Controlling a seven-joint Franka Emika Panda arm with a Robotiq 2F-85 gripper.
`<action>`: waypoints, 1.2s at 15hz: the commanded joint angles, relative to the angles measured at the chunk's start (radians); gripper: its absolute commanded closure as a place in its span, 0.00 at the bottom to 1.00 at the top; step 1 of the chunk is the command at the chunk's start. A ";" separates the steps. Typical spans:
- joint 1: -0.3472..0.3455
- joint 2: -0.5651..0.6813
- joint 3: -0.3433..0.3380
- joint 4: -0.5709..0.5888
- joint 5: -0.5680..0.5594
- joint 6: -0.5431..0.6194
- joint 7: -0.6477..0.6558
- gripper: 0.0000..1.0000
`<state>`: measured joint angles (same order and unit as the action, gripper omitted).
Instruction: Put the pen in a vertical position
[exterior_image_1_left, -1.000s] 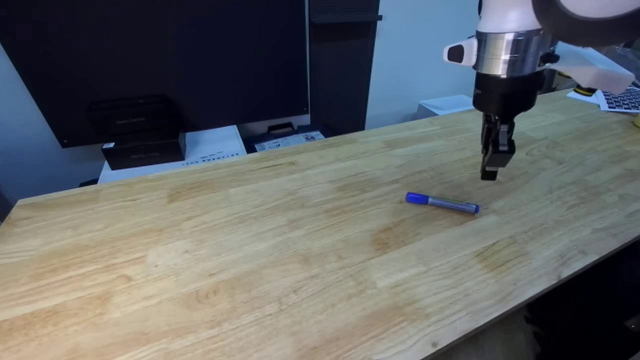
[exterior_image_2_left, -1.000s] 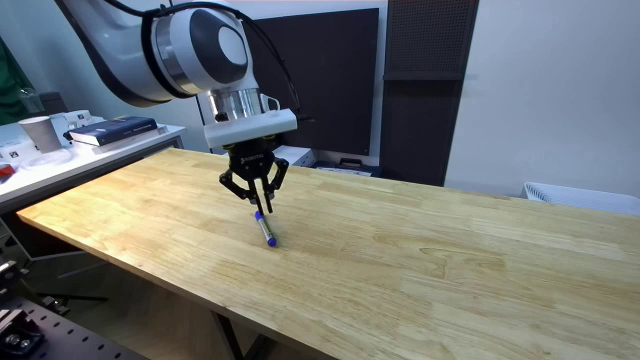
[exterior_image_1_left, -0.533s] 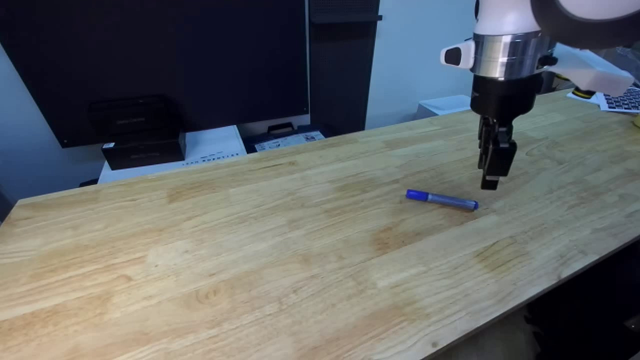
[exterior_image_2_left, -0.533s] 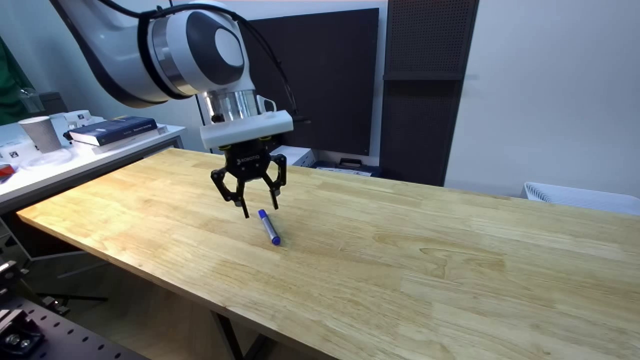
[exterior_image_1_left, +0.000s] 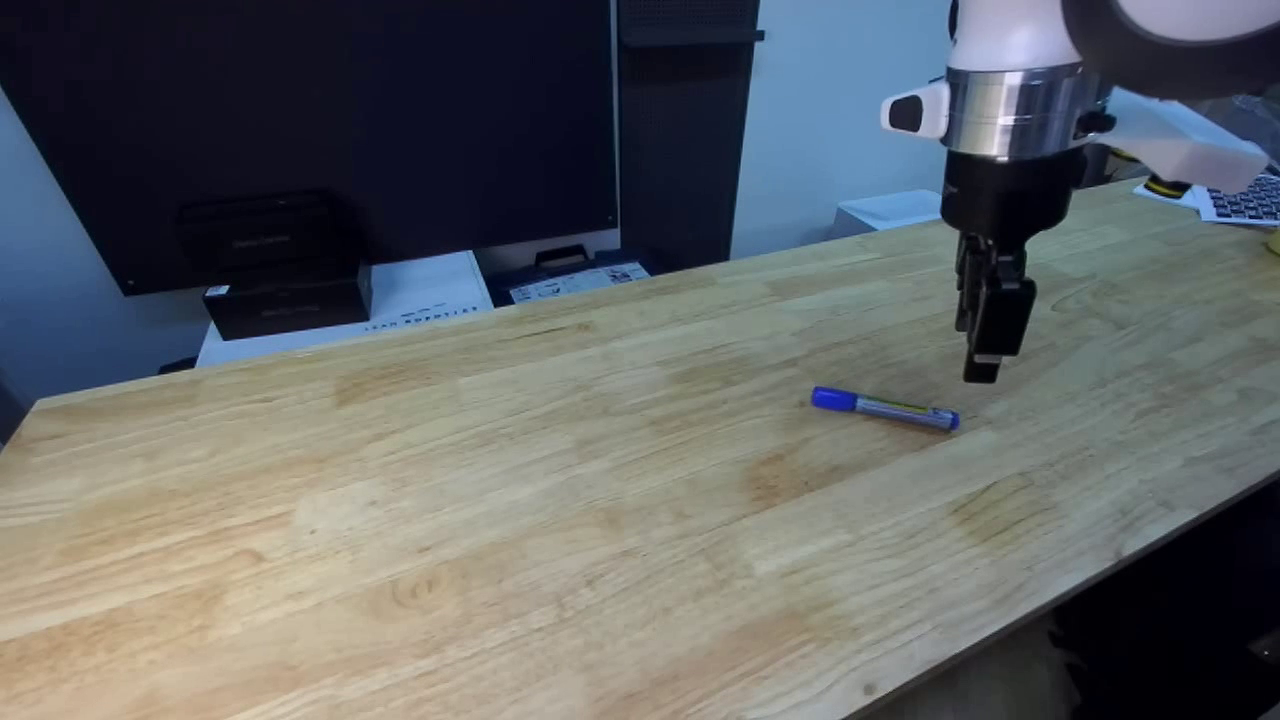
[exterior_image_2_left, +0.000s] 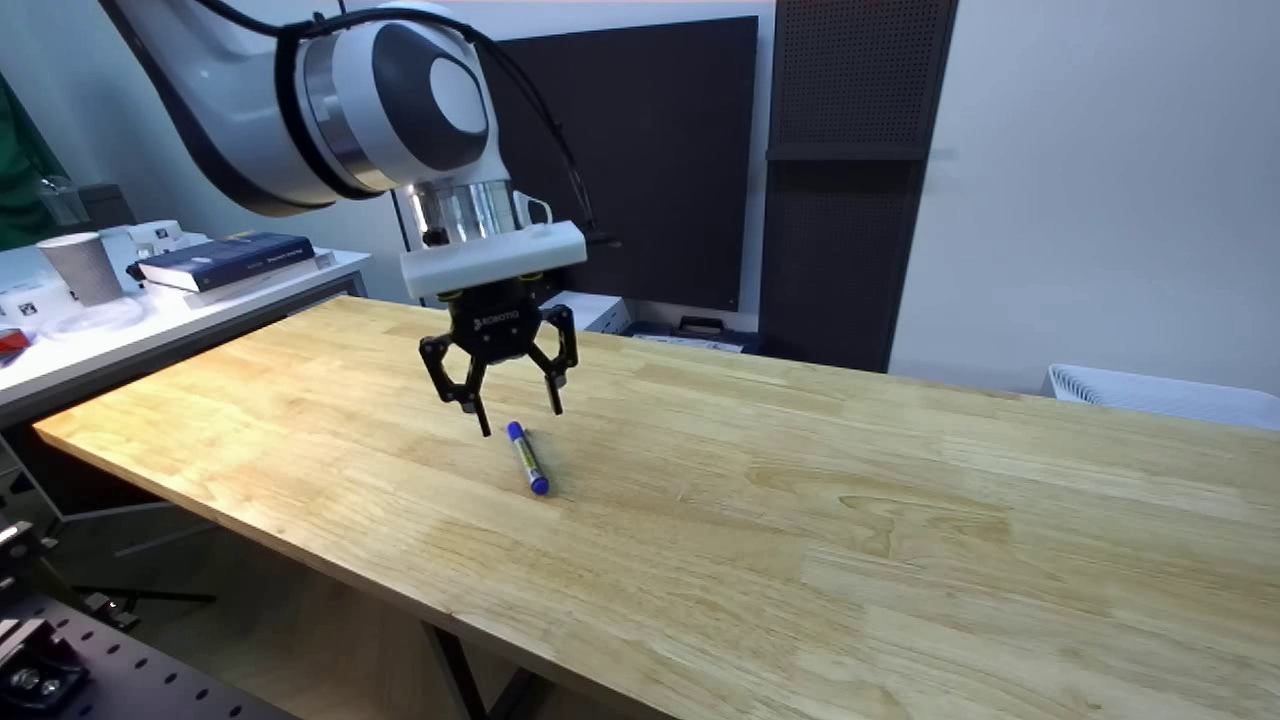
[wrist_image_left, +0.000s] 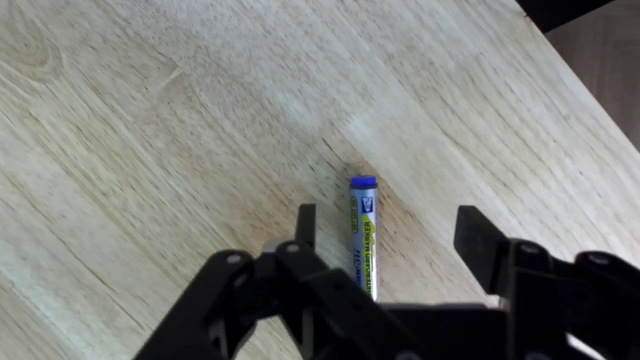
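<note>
The pen is a blue-capped whiteboard marker with a silvery barrel. It lies flat on the wooden table in both exterior views, at the pen (exterior_image_1_left: 886, 408) and the pen (exterior_image_2_left: 527, 458). Above the table hangs my gripper (exterior_image_2_left: 522, 423), jaws spread wide and holding nothing. From the wrist, the pen (wrist_image_left: 365, 235) appears between the two fingers of my gripper (wrist_image_left: 387, 215), closer to the left one and touching neither. Its blue end plug points away from the gripper, and its capped part is hidden behind the gripper body. In an exterior view my gripper (exterior_image_1_left: 970, 355) stands to the right of the pen.
The wooden table (exterior_image_2_left: 850, 540) has a front edge dropping to the floor. A white side table with a paper cup (exterior_image_2_left: 82, 268) and a dark blue book (exterior_image_2_left: 225, 262) stands beyond its far left end. A keyboard (exterior_image_1_left: 1245, 200) lies at the far right in an exterior view.
The jaws have gone from nearly shut to widely open, and the gripper has stayed at about the same height. The pen has rolled a little aside, then back close to where it was.
</note>
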<state>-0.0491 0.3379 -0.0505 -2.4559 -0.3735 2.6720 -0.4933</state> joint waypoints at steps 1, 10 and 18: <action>0.007 0.034 -0.003 0.018 -0.037 0.058 0.041 0.01; 0.041 0.206 -0.004 0.069 -0.065 0.182 0.030 0.00; 0.029 0.305 -0.004 0.167 -0.054 0.182 0.019 0.26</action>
<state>-0.0166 0.6036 -0.0501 -2.3385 -0.4144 2.8519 -0.4923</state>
